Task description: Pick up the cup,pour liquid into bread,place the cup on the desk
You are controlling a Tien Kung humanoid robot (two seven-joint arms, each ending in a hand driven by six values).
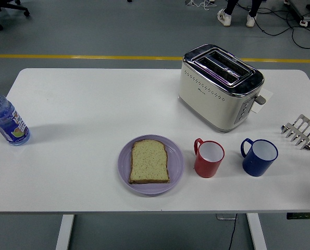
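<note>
No robot hands in view, so finger state can't be told. Landmark: purple plate (124,165) with one bread slice (150,161) lying flat on it. Red cup (209,158) stands upright just right of the plate, handle toward the plate. Blue cup (259,157) sits further right, handle also pointing left. Toaster (220,86) is behind and right of the plate, water bottle (7,119) far left. Cups look rigid, light, smooth-walled, probably slippery; wrap the body or hook the handle. Which cup is meant is unclear.

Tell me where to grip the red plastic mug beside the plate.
Probably wrap the body of the red plastic mug from the right: it stands upright, its handle points up-left toward the purple plate, and a gap separates it from the blue mug.
</note>
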